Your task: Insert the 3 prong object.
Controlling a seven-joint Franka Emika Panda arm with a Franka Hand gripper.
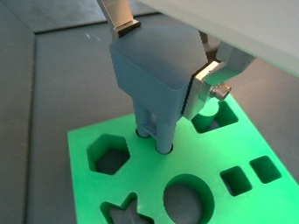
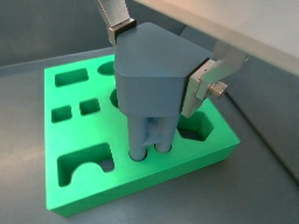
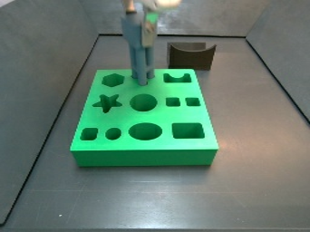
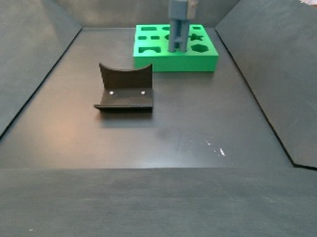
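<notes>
The 3 prong object (image 1: 156, 74) is a tall blue-grey piece held upright, prongs down. My gripper (image 1: 163, 57) is shut on its wide upper body, with one silver finger (image 1: 121, 28) on each side; both wrist views show this (image 2: 160, 57). The prong tips (image 2: 145, 149) meet the top of the green board (image 2: 82, 188) at small holes between its cut-outs. How deep they reach I cannot tell. In a side view the piece (image 3: 137, 54) stands at the middle of the board's (image 3: 145, 149) far edge, under the gripper (image 3: 138, 20). It also shows in a side view (image 4: 180, 32).
The green board has several shaped cut-outs: hexagon (image 1: 107, 154), star, circles, squares. The dark fixture (image 3: 191, 56) stands on the floor beside the board's far right corner, and apart from the board in a side view (image 4: 124, 90). Grey walls enclose the floor.
</notes>
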